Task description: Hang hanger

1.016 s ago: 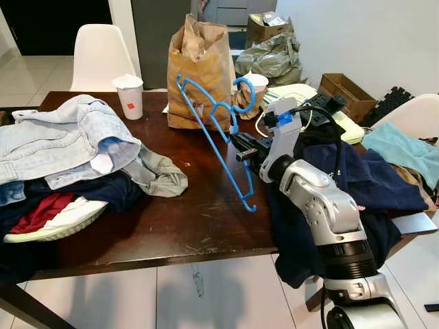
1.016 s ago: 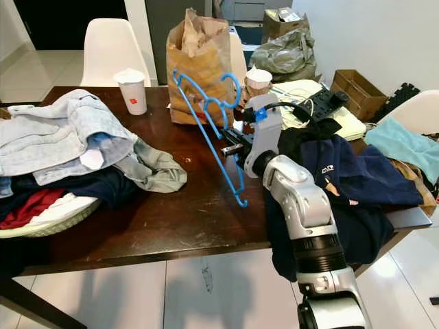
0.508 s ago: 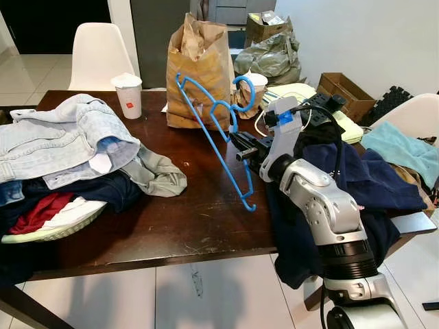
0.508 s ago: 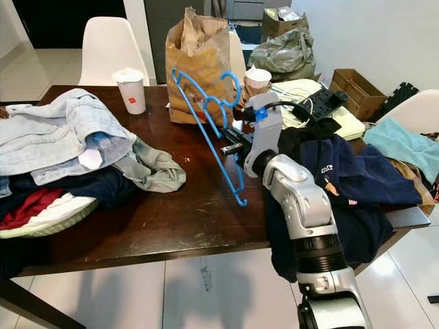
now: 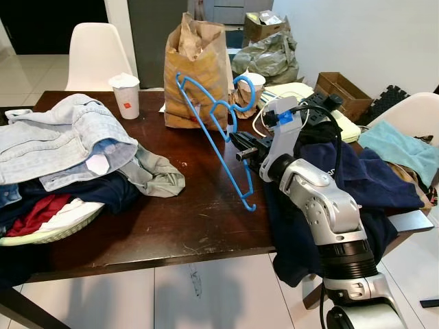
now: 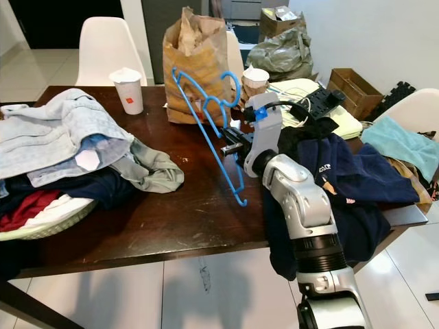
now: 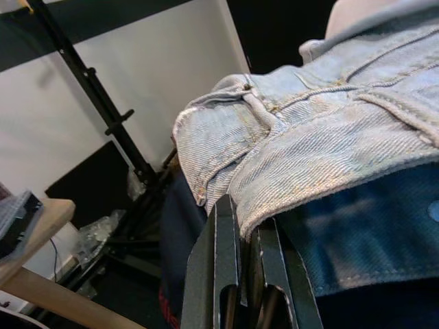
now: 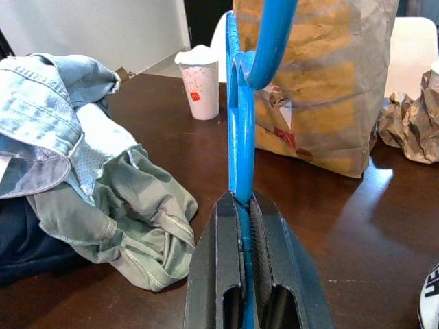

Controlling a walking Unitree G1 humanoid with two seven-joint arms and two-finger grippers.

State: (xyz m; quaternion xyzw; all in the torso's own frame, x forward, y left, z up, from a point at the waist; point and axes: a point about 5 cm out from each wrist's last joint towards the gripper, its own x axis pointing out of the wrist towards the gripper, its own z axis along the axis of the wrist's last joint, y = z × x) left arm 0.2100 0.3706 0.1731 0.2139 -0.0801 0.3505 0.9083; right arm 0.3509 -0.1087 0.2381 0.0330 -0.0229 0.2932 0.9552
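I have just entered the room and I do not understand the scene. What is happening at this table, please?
The robot's right gripper is shut on a blue plastic hanger and holds it up in the air above the dark wooden table, near a brown paper bag. The left gripper sits against a light denim garment. Piles of clothes lie on the table, and a paper cup stands behind them. The hanger is not yet hung anywhere.

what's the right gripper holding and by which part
The right gripper is shut on the blue hanger, clamping a straight bar of its frame; the hook is up, clear of the table.
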